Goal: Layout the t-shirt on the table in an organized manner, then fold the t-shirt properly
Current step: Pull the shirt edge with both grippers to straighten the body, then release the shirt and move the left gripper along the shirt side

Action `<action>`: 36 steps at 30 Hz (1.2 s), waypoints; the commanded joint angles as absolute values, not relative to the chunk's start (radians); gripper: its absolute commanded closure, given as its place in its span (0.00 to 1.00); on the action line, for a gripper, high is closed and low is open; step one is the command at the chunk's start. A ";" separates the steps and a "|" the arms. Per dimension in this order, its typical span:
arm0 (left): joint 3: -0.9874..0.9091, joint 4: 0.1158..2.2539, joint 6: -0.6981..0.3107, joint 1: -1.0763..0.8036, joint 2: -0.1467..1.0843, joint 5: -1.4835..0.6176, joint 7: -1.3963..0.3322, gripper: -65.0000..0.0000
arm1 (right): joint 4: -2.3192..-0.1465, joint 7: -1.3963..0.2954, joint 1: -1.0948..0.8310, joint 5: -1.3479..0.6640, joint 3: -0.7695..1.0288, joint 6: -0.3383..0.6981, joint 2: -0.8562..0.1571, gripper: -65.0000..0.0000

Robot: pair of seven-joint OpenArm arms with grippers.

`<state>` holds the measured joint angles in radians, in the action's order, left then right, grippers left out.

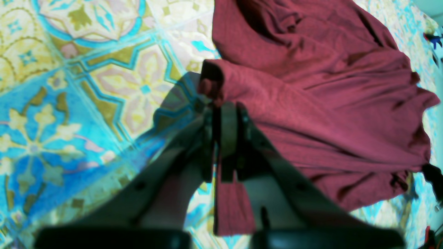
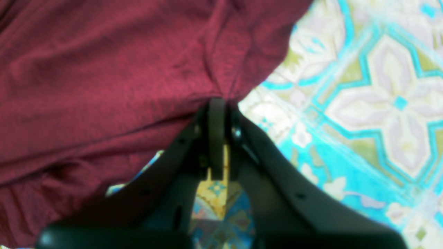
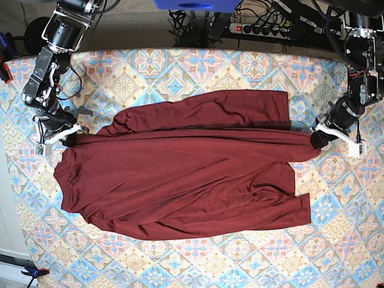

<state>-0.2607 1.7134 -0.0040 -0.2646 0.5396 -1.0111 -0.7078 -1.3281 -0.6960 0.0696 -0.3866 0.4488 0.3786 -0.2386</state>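
The dark maroon t-shirt (image 3: 184,175) lies spread and wrinkled across the patterned table (image 3: 201,71), with a sleeve folded over its upper part. At the base view's right, my left gripper (image 3: 318,136) is shut on the t-shirt's right edge. In the left wrist view the left gripper (image 1: 223,105) pinches a cuff-like fold of the t-shirt (image 1: 311,103). At the base view's left, my right gripper (image 3: 76,132) is shut on the garment's left corner. In the right wrist view the right gripper (image 2: 217,102) clamps a gathered point of the t-shirt (image 2: 121,76).
A power strip (image 3: 264,29) and cables lie behind the table's far edge. Clamps (image 3: 1,65) hold the tablecloth at the left edge. Patterned cloth shows bare around the garment, widest at the base view's top.
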 commanded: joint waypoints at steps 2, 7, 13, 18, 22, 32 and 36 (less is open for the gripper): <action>-0.271 1.750 -0.008 -0.291 0.561 -1.015 -0.688 1.00 | -1.353 -0.670 0.064 -0.398 0.455 0.380 -0.271 1.00; -0.266 1.842 -0.010 -0.346 0.561 -1.015 -0.745 1.00 | -1.353 -0.664 0.038 -0.398 0.469 0.380 -0.302 1.00; -0.271 1.899 -0.082 -0.348 0.559 -1.006 -0.846 1.00 | -1.353 -0.670 0.038 -0.398 0.559 0.380 -0.309 1.00; -0.265 1.896 -0.085 -0.351 0.559 -0.980 -0.952 1.00 | -1.345 -0.670 0.038 -0.398 0.575 0.380 -0.343 1.00; -0.265 1.897 -0.085 -0.352 0.561 -0.986 -1.024 1.00 | -1.345 -0.665 0.038 -0.395 0.578 0.380 -0.351 1.00; -0.166 1.902 -0.087 -0.406 0.642 -0.920 -1.041 1.00 | -1.351 -0.662 0.036 -0.312 0.578 0.378 -0.374 1.00; -0.143 1.873 -0.087 -0.404 0.642 -0.862 -1.049 0.96 | -1.353 -0.662 0.036 -0.312 0.576 0.378 -0.371 1.00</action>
<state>-0.1368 1.8587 -0.0822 -0.4084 0.6254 -0.8494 -1.0588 -1.3293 -0.6849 0.0219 -0.3023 0.5716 0.3813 -0.3473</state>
